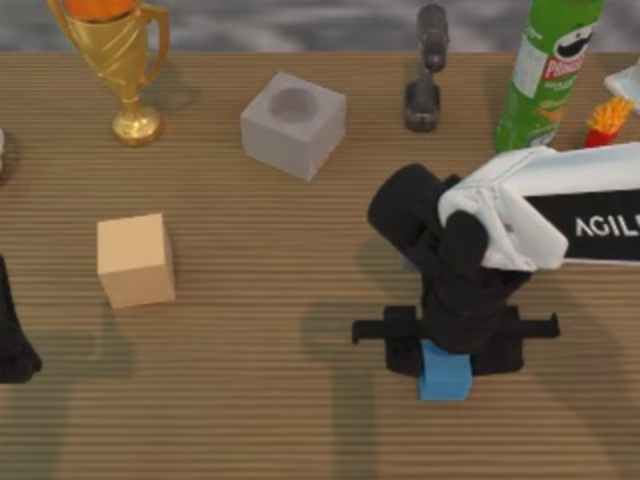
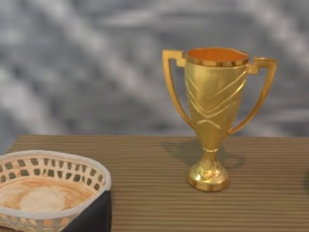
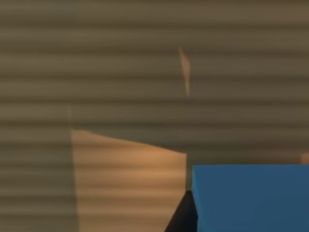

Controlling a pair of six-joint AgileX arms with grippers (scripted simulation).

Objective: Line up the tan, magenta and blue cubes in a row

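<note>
The large tan cube (image 1: 135, 260) sits alone on the table's left half. Near the front edge at centre right, the small blue cube (image 1: 445, 380) pokes out from under my right gripper (image 1: 450, 352). That gripper points straight down over the cube and is shut on it. In the right wrist view a black finger (image 3: 182, 217) presses against the side of the blue cube (image 3: 251, 198). The magenta cube is out of view, perhaps hidden under the right arm. My left gripper (image 1: 12, 350) is parked open at the left edge, and one of its fingers (image 2: 94, 217) shows.
Along the back stand a gold trophy (image 1: 120, 60), a pale grey block with a round hole (image 1: 293, 122), a dark upright tool (image 1: 427, 70), a green crisp can (image 1: 548, 70) and a fries carton (image 1: 608, 120). A woven basket (image 2: 43, 188) lies beside the left gripper.
</note>
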